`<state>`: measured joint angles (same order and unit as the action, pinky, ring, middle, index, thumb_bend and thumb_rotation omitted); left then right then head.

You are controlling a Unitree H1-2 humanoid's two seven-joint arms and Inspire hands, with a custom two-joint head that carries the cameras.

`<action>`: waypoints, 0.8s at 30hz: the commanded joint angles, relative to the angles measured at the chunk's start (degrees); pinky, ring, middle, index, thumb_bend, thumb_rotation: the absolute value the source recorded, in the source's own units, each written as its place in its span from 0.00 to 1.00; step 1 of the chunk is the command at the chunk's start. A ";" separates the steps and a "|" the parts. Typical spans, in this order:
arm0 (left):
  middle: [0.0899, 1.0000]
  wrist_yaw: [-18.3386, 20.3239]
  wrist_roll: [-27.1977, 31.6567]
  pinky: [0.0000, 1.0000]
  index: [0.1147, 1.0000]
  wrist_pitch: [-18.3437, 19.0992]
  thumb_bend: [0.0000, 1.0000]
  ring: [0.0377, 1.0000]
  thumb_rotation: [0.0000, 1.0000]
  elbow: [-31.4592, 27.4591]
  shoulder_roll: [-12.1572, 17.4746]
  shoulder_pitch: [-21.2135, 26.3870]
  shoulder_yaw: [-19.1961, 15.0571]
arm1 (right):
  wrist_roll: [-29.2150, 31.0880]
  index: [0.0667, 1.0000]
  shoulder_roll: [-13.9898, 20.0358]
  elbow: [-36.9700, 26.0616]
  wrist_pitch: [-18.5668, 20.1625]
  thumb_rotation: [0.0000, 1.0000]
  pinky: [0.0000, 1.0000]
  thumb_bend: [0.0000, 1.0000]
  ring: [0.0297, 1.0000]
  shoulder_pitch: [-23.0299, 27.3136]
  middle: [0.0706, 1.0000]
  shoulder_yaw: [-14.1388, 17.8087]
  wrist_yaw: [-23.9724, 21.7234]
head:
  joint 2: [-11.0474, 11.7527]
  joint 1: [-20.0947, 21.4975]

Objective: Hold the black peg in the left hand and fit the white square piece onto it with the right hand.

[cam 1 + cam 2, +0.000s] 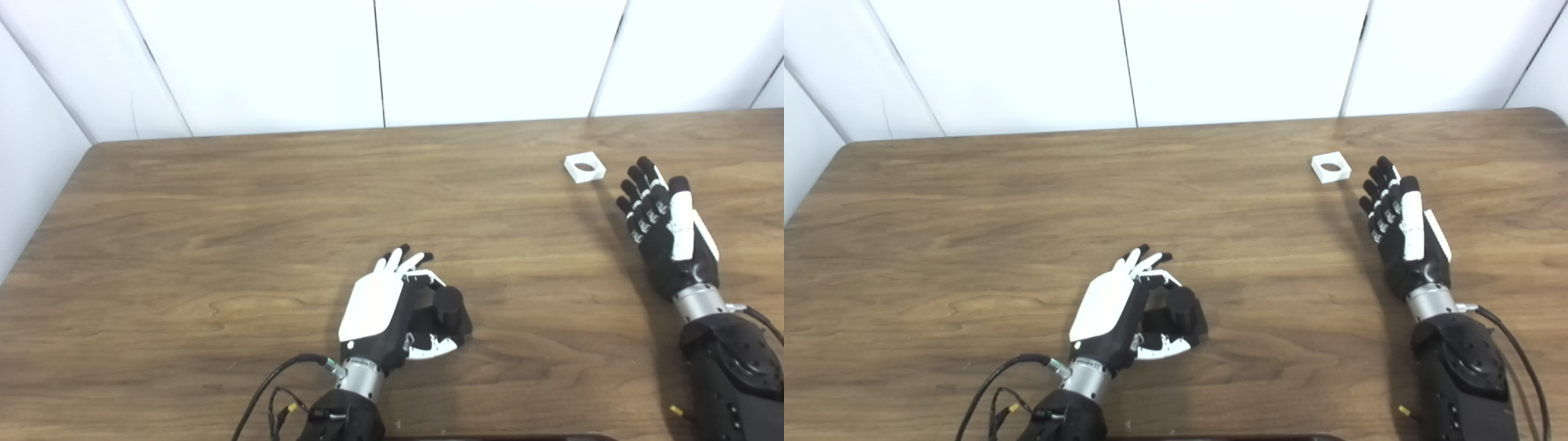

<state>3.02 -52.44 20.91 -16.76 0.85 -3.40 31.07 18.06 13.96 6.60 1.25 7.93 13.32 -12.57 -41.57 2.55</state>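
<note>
A short black peg (449, 304) stands upright on the wooden table (245, 214) near the front middle. My left hand (392, 309) rests beside it, palm against the peg's left side and thumb curving under its near side. Its index finger bends toward the peg, so the hand is partly closed around the peg. The white square piece (585, 166), with a round hole in it, lies flat at the far right. My right hand (664, 229) is open just short of it, its fingertips a small gap from the piece.
White wall panels (380, 61) run behind the table's far edge. A black cable (269, 383) trails from my left wrist at the near edge. Another cable (762, 318) leaves my right wrist.
</note>
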 commanded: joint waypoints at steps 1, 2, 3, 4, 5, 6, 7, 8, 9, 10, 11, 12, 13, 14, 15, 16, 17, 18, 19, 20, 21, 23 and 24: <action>0.89 2.35 -0.55 1.00 0.43 0.31 0.52 1.00 0.07 0.24 0.76 -0.96 0.13 | 0.56 1.00 -1.23 1.39 -0.57 1.00 1.00 0.57 1.00 -1.47 1.00 -0.51 -0.06 | -0.08 -0.01; 0.89 2.36 -0.53 1.00 0.43 0.35 0.52 1.00 0.07 0.34 0.73 -0.91 0.03 | 0.51 1.00 -1.23 1.37 -0.55 1.00 1.00 0.56 1.00 -1.37 1.00 -0.48 0.04 | -0.17 -0.07; 0.89 2.24 -0.47 1.00 0.43 0.31 0.52 1.00 0.07 0.50 0.70 -0.84 -0.09 | 0.38 1.00 -1.21 1.40 -0.55 1.00 1.00 0.56 1.00 -1.25 1.00 -0.48 0.17 | -0.19 -0.15; 0.89 2.13 -0.40 1.00 0.43 0.27 0.52 1.00 0.07 0.64 0.68 -0.78 -0.20 | 0.26 1.00 -1.15 1.44 -0.48 1.00 1.00 0.56 1.00 -1.14 1.00 -0.51 0.23 | -0.16 -0.18; 0.89 2.02 -0.32 1.00 0.43 0.17 0.52 1.00 0.07 0.79 0.68 -0.70 -0.31 | 0.25 1.00 -1.09 1.50 -0.37 1.00 1.00 0.57 1.00 -1.01 1.00 -0.53 0.23 | -0.08 -0.19; 0.89 1.91 -0.24 1.00 0.43 0.06 0.52 1.00 0.07 0.97 0.71 -0.62 -0.40 | 0.07 1.00 -1.02 1.50 -0.23 1.00 1.00 0.58 1.00 -0.91 1.00 -0.59 0.33 | -0.11 -0.22; 0.89 1.90 -0.27 1.00 0.43 0.01 0.52 1.00 0.07 1.10 0.75 -0.56 -0.47 | -0.10 1.00 -0.95 1.42 -0.08 1.00 1.00 0.58 1.00 -0.82 1.00 -0.65 0.42 | -0.09 -0.25; 0.89 1.87 -0.33 1.00 0.43 -0.03 0.52 1.00 0.07 1.24 0.75 -0.51 -0.52 | -0.23 1.00 -0.88 1.43 -0.04 1.00 1.00 0.58 1.00 -0.72 1.00 -0.70 0.44 | -0.08 -0.27; 0.89 1.82 -0.39 1.00 0.43 -0.08 0.52 1.00 0.07 1.39 0.72 -0.45 -0.59 | -0.42 1.00 -0.84 1.46 -0.09 1.00 1.00 0.58 1.00 -0.58 1.00 -0.74 0.50 | -0.01 -0.29; 0.89 1.88 -0.47 1.00 0.43 -0.02 0.52 1.00 0.07 1.48 0.67 -0.42 -0.64 | -0.51 1.00 -0.85 1.54 -0.19 1.00 1.00 0.58 1.00 -0.42 1.00 -0.74 0.56 | -0.05 -0.28; 0.90 1.97 -0.53 1.00 0.43 0.08 0.52 1.00 0.07 1.57 0.58 -0.37 -0.70 | -0.65 1.00 -0.84 1.57 -0.10 0.99 1.00 0.58 1.00 -0.22 1.00 -0.76 0.67 | 0.02 -0.26; 0.90 1.95 -0.62 1.00 0.43 0.08 0.52 1.00 0.07 1.67 0.54 -0.34 -0.73 | -0.85 1.00 -0.77 1.47 0.29 0.97 1.00 0.59 1.00 -0.07 1.00 -0.84 0.82 | 0.09 -0.25; 0.89 1.93 -0.70 1.00 0.43 0.11 0.52 1.00 0.07 1.75 0.49 -0.30 -0.77 | -1.29 1.00 -0.63 1.31 0.64 0.93 1.00 0.63 1.00 0.10 1.00 -1.03 0.99 | 0.11 -0.24; 0.89 1.94 -0.82 1.00 0.43 0.13 0.52 1.00 0.07 1.87 0.47 -0.23 -0.77 | -2.08 1.00 -0.68 0.92 1.19 0.89 1.00 0.65 1.00 0.31 1.00 -1.12 1.81 | 0.11 -0.25; 0.89 1.88 -0.93 1.00 0.43 0.11 0.52 1.00 0.07 2.00 0.44 -0.16 -0.77 | -2.54 1.00 -0.68 0.62 1.61 0.87 1.00 0.66 1.00 0.49 1.00 -1.23 2.29 | 0.18 -0.24; 0.89 1.84 -0.96 1.00 0.43 0.08 0.52 1.00 0.07 2.11 0.42 -0.08 -0.79 | -2.64 1.00 -0.59 0.36 1.78 0.85 1.00 0.66 1.00 0.75 1.00 -1.39 2.31 | 0.28 -0.19; 0.89 1.78 -1.04 1.00 0.43 0.03 0.52 1.00 0.07 2.26 0.42 0.03 -0.79 | -2.75 1.00 -0.42 0.06 1.81 0.83 1.00 0.64 1.00 1.03 1.00 -1.61 2.14 | 0.26 -0.08; 0.89 1.74 -1.08 1.00 0.43 -0.01 0.52 1.00 0.07 2.36 0.41 0.10 -0.79 | -2.77 1.00 -0.28 -0.12 1.77 0.82 1.00 0.63 1.00 1.21 1.00 -1.78 1.93 | 0.26 -0.08; 0.89 1.60 -1.03 1.00 0.43 -0.12 0.52 1.00 0.07 2.49 0.38 0.16 -0.83 | -3.09 1.00 0.05 -0.75 1.91 0.82 1.00 0.62 1.00 1.52 1.00 -2.13 1.77 | 0.37 -0.10; 0.89 1.49 -0.96 1.00 0.43 -0.21 0.52 1.00 0.07 2.64 0.35 0.25 -0.89 | -3.40 1.00 0.28 -1.17 1.83 0.81 1.00 0.62 1.00 1.85 1.00 -2.39 1.73 | 0.41 0.00; 0.89 1.42 -0.90 1.00 0.43 -0.29 0.52 1.00 0.07 2.74 0.33 0.29 -0.95 | -3.57 1.00 0.43 -1.42 1.77 0.81 1.00 0.62 1.00 2.06 1.00 -2.57 1.74 | 0.41 0.00; 0.89 1.42 -0.94 1.00 0.43 -0.36 0.52 1.00 0.07 2.95 0.30 0.41 -0.99 | -4.74 1.00 0.97 -2.04 1.42 0.82 1.00 0.65 1.00 2.91 1.00 -3.22 1.89 | 0.58 0.03; 0.89 1.43 -1.00 1.00 0.43 -0.40 0.52 1.00 0.07 3.04 0.29 0.45 -1.01 | -5.14 1.00 1.15 -2.22 1.35 0.82 1.00 0.66 1.00 3.24 1.00 -3.45 2.01 | 0.53 0.03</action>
<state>2.99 -52.30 19.71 -15.97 0.68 -2.95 30.01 13.70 14.57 6.07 3.22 9.02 10.76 -10.03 -40.96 2.55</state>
